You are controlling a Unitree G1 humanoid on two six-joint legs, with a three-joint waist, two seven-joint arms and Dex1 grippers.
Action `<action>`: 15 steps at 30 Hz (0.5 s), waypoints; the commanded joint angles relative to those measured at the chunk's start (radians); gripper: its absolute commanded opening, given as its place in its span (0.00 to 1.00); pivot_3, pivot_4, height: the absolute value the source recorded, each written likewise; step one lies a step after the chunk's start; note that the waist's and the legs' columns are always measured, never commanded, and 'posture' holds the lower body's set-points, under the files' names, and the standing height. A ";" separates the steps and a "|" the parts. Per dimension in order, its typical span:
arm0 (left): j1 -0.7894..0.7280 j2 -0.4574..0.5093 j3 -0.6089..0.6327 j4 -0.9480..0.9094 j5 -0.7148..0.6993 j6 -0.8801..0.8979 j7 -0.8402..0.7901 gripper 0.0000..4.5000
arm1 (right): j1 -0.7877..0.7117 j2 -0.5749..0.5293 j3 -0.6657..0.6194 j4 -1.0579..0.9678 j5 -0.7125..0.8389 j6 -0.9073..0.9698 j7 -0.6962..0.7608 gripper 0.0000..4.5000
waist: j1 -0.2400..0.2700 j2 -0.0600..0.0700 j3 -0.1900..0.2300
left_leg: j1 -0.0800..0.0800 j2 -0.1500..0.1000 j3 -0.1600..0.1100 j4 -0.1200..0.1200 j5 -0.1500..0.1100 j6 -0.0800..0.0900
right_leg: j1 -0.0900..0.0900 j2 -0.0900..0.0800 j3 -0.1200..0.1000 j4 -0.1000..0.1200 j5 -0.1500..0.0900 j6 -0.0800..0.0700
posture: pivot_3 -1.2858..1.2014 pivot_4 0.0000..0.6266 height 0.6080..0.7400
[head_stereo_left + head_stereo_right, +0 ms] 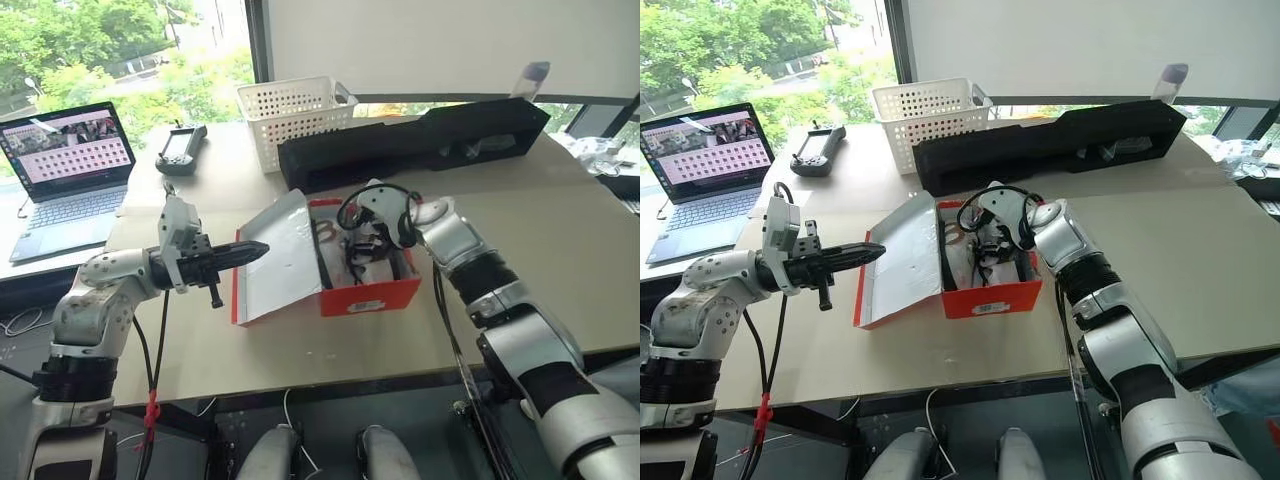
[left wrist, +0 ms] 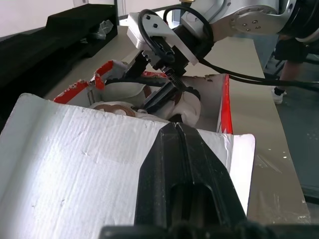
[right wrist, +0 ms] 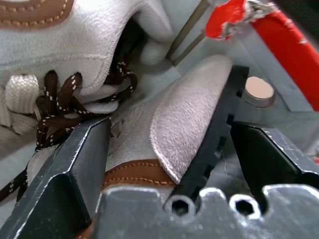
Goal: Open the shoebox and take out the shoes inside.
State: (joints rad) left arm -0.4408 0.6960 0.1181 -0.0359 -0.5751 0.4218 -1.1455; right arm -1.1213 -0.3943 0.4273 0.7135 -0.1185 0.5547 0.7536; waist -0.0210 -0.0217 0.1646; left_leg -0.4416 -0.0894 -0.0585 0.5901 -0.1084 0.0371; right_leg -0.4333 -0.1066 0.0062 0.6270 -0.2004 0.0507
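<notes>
The red shoebox (image 1: 365,295) sits near the front edge of the desk (image 1: 560,250), about midway along it, with its lid (image 1: 275,255) swung open toward the desk's left edge, pale inside face up. The left claw (image 1: 250,251) is shut, fingers pressed together, held level with its tip in the air above the inside of that lid. The right claw (image 3: 169,149) reaches down into the box with its jaws spread, one finger on each side of the toe of a shoe. The shoes (image 2: 149,99), pale with brown trim and dark brown laces, lie inside the box. Farther back, a long black tray (image 1: 420,140) runs along the far edge, a white perforated basket (image 1: 290,115) just left of it, then a handheld controller (image 1: 180,148) and an open laptop (image 1: 70,170) by the far left corner.
</notes>
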 commanded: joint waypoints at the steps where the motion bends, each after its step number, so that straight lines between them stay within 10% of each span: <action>1: 0.000 0.011 0.018 -0.041 -0.010 0.003 0.010 0.00 | -0.003 0.006 -0.006 0.047 -0.029 -0.007 0.017 0.92 | 0.000 0.000 0.000 | 0.000 0.000 0.000 0.000 0.000 0.000 | 0.000 0.000 0.000 0.000 0.000 0.000 | 0.52 0.24 0.99; 15: -0.004 0.010 0.011 -0.041 -0.007 0.000 0.017 0.00 | -0.002 0.025 -0.057 0.059 -0.070 0.006 0.009 0.10 | -0.001 0.000 0.000 | 0.001 0.000 0.000 0.000 0.000 0.000 | 0.000 0.000 0.001 0.000 0.000 0.000 | 0.52 0.24 0.99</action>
State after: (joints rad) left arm -0.4331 0.6963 0.1181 -0.0511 -0.5752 0.4239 -1.1279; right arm -1.1289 -0.3757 0.3749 0.7526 -0.1775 0.5349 0.7595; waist -0.0219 -0.0215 0.1645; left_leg -0.4408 -0.0894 -0.0585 0.5899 -0.1084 0.0369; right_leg -0.4334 -0.1065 0.0069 0.6274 -0.2002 0.0503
